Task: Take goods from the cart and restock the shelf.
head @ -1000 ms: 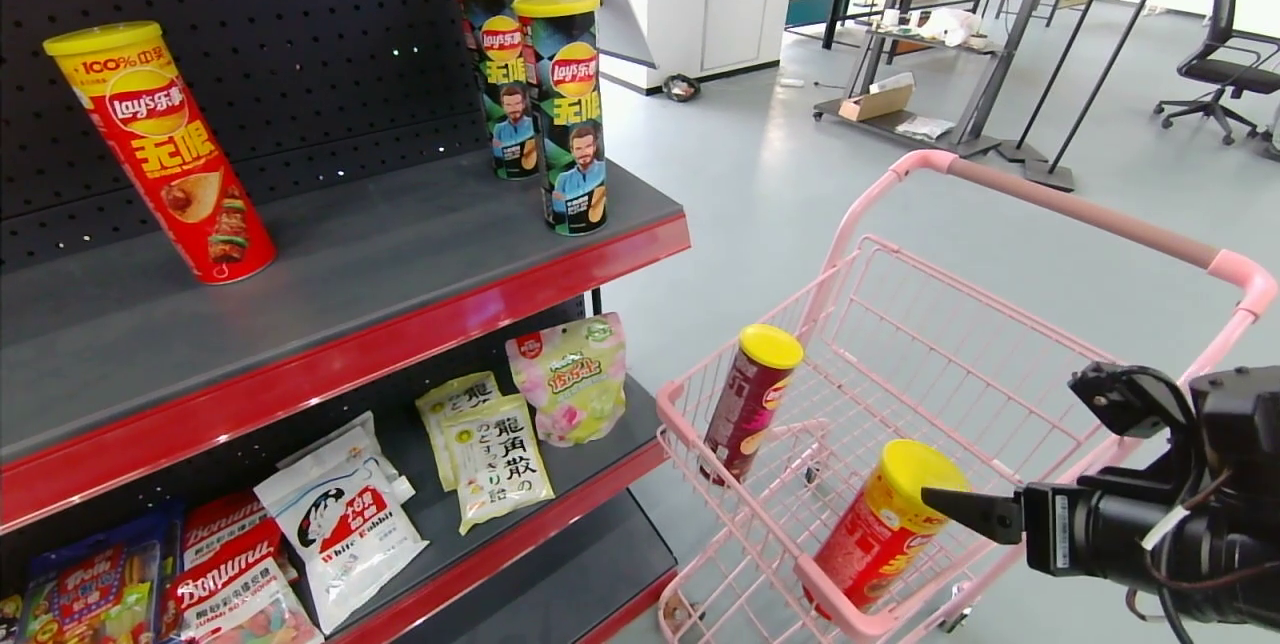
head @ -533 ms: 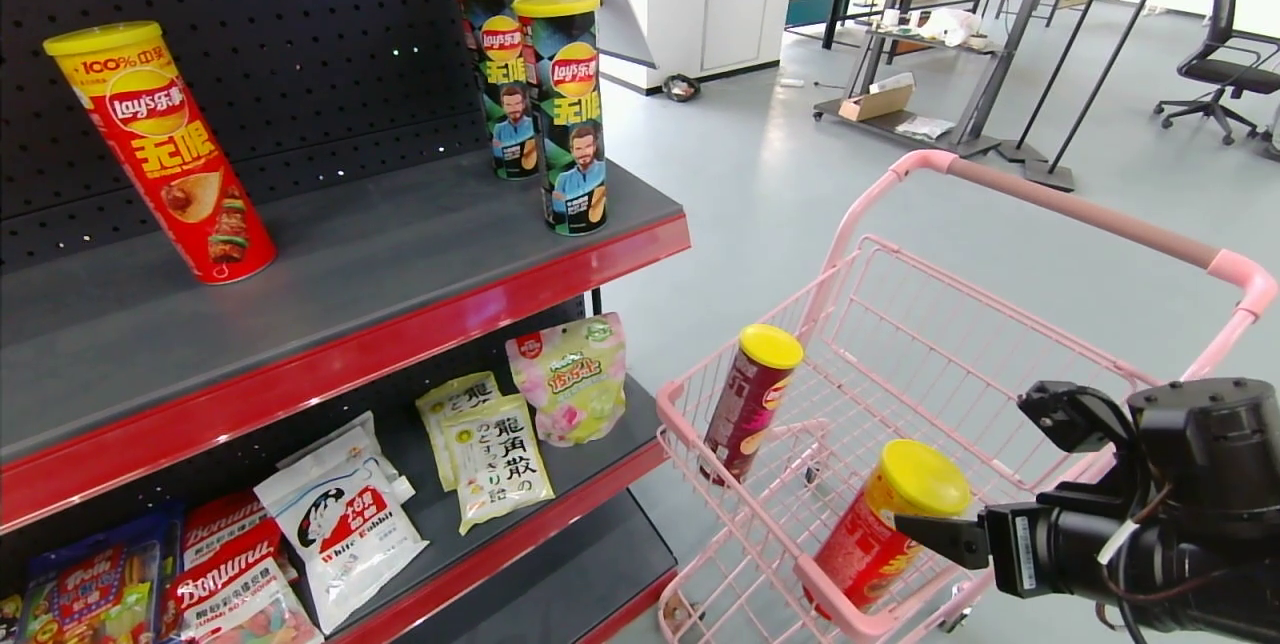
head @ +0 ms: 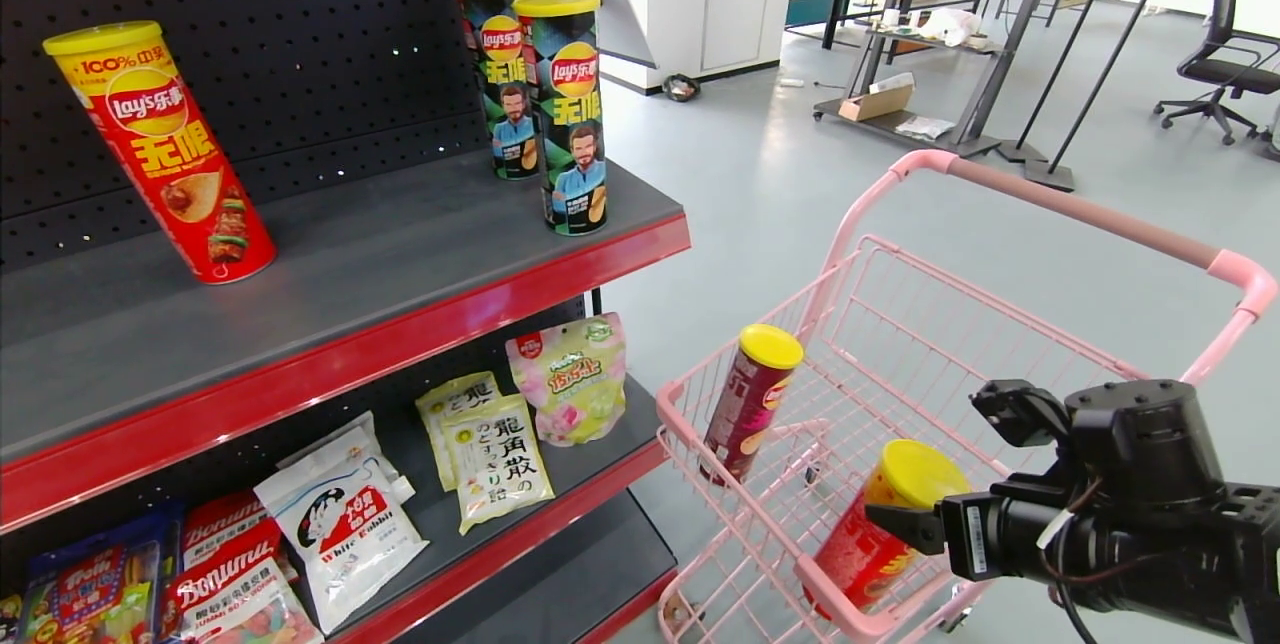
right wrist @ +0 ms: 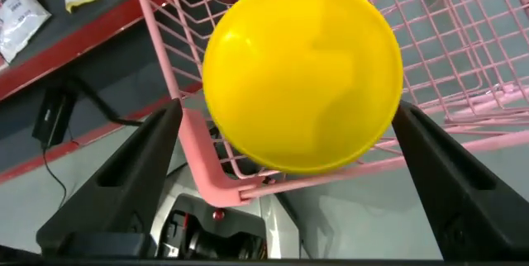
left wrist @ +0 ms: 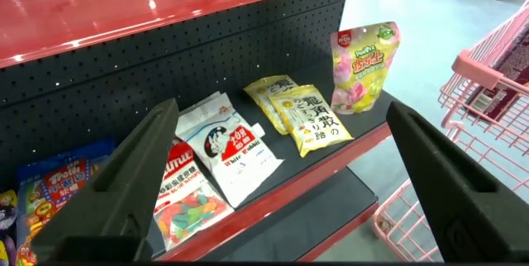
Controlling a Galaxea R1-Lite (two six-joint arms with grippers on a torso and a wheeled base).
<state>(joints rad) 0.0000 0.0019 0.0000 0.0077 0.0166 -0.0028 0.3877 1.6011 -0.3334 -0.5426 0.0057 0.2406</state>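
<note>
Head view: the right pincer [head: 920, 529] hangs over the near corner of the cart [head: 1080, 209], level with the yellow lid [head: 915, 474] of the red can [head: 860, 544].
Right pincer: wide; in the right wrist view its fingers [right wrist: 124, 183] stand on either side of the lid, and it cannot be told whether they touch it.
Left pincer [left wrist: 283, 107]: wide, with nothing between its fingers; it faces the lower shelf [left wrist: 310, 165].
Red can: in the cart's near corner, leaning against the wire wall with its lid up.
Dark can [head: 745, 414]: also in the cart, leaning against the side nearest the shelf with its yellow lid up, apart from the red can.
Cart: pink wire with a pink handle; it stands on the grey floor just beside the right end of the shelf.
Top shelf [head: 400, 254]: the upper red can [head: 165, 149] stands at the left near the pegboard. Two green cans [head: 575, 114] stand at the right end, one behind the other and close together.
Lower shelf: a pink-green bag [head: 570, 379] stands at the right end. Two overlapping yellow bags [head: 495, 459] lie next to it, then a white bag [head: 345, 519], then red bags [head: 225, 574] further left.
</note>
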